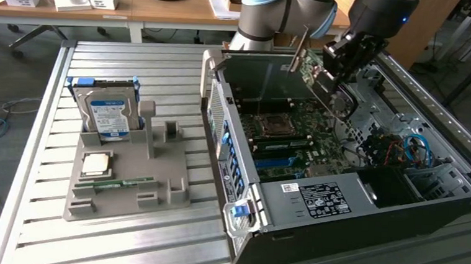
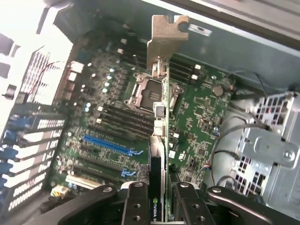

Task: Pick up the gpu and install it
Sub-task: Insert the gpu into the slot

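The end effector (image 1: 333,70) is closed on the gpu (image 1: 309,64) and holds it in the air over the open computer case (image 1: 322,203). The card stands on its edge, a little tilted, above the motherboard (image 1: 297,136). In the wrist view the gpu (image 2: 161,122) comes out from between the two fingers (image 2: 136,201), seen edge-on, with its pale metal bracket (image 2: 165,42) at the far end, near the wall of the case. On the table (image 1: 128,243), at the exterior view's left, a grey holder (image 1: 146,163) carries the hard drive (image 1: 108,114), well apart from the card
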Motion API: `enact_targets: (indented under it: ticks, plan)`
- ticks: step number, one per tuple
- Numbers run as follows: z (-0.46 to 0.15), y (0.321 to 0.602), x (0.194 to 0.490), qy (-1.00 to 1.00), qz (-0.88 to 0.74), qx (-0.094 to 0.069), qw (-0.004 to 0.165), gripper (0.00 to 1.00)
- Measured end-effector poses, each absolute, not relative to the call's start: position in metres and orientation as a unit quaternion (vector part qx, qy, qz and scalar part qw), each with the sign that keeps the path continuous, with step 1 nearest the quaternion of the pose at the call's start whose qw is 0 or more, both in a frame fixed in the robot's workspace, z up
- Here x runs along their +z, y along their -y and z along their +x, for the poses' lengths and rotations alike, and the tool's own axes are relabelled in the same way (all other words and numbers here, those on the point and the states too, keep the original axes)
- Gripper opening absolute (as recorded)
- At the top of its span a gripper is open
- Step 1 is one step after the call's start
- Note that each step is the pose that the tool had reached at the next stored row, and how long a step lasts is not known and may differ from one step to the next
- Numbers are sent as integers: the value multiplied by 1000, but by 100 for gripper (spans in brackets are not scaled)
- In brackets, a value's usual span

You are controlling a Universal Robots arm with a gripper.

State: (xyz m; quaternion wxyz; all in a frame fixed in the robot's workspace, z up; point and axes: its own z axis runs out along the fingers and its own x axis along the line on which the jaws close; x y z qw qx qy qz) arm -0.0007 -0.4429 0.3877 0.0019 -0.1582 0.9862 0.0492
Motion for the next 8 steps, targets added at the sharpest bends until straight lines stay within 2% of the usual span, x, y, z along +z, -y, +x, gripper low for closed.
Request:
enact_targets:
  ticks: [8]
  plan:
    - [-1,443,387,-972,-229,49,-2,26]
